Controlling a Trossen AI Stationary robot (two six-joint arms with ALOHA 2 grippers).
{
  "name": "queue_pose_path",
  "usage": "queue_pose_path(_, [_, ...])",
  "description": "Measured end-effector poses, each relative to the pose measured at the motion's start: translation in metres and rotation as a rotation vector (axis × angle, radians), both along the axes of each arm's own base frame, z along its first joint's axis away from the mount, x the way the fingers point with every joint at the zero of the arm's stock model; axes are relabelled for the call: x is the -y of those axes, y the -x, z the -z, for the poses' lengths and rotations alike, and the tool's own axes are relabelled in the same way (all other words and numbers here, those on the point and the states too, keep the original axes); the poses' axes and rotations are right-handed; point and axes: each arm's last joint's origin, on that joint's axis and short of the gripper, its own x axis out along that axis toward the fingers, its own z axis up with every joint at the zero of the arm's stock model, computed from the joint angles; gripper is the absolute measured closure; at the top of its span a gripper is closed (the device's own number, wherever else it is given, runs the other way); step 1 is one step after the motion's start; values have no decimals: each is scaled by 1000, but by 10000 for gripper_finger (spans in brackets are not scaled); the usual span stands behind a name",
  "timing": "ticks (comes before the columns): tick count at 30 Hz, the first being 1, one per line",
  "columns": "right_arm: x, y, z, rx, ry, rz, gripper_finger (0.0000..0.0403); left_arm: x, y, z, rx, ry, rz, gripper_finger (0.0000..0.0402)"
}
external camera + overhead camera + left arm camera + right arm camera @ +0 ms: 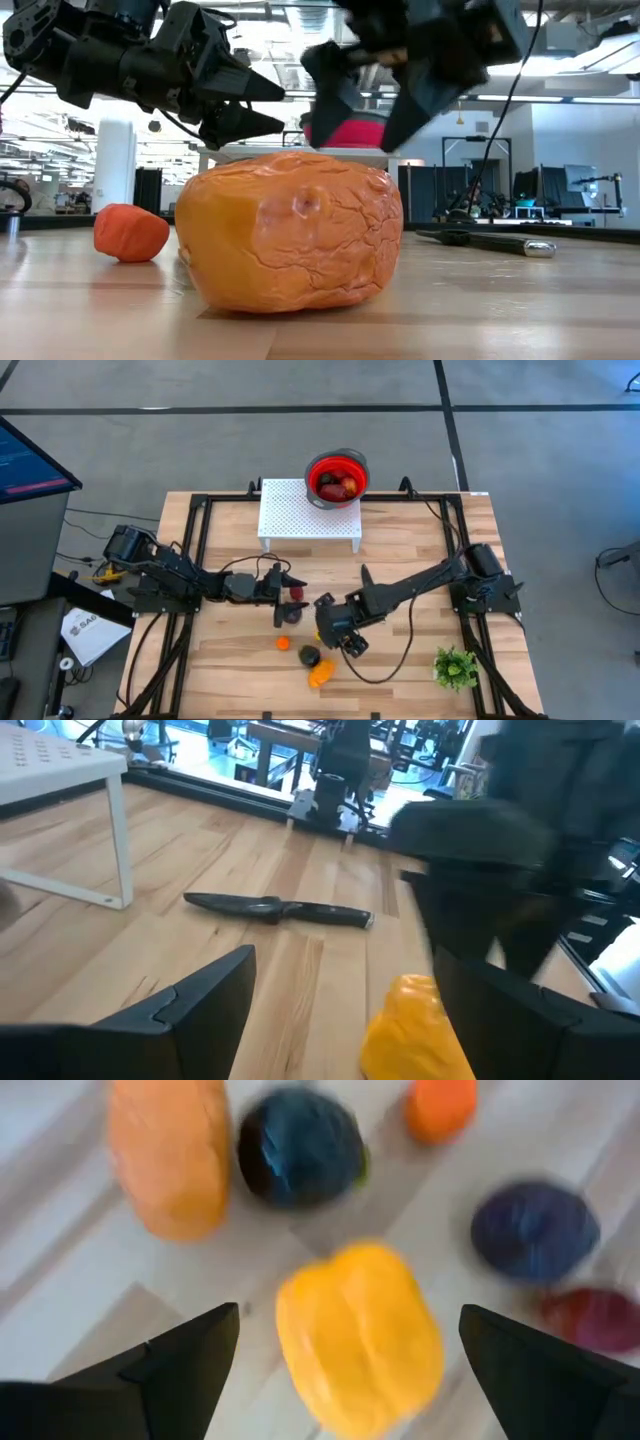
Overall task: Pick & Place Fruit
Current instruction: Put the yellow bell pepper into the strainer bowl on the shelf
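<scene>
Several toy fruits lie on the wooden table. The right wrist view shows a yellow one [360, 1340], a big orange one [170, 1155], a blackish-green one [300, 1145], a small orange one [440, 1105], a dark purple one [535, 1230] and a red one [595, 1320]. My right gripper [350, 1370] hangs open above the yellow fruit, a finger on either side, raised off the table [385, 95]. My left gripper [288, 598] is open too, held above the red fruit [297, 593] and the purple fruit [290, 614]. In the low view the big orange fruit [290, 230] hides the yellow one.
A red bowl [337, 460] with fruit inside stands on a white perforated stand [300, 515] at the far edge. A black-handled knife [280, 908] lies right of the fruit. A green sprig [455, 668] sits near the right near corner. Black frame rails run along both sides.
</scene>
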Motion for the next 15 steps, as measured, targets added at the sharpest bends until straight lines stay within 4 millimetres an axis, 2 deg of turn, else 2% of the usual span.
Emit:
queue_pose_path(5, [20, 25, 6, 3, -30, 148, 43, 0, 0, 1, -4, 14, -1, 101])
queue_pose_path(9, [36, 53, 15, 130, -131, 255, 64, 3, 1, 1, -6, 13, 10, 101])
queue_pose_path(12, [41, 72, 35, 258, -202, 274, 75, 7, 2, 1, -8, 15, 41, 101])
queue_pose_path(15, [47, 85, 60, 363, -268, 297, 81, 14, 3, 2, -26, 27, 160, 101])
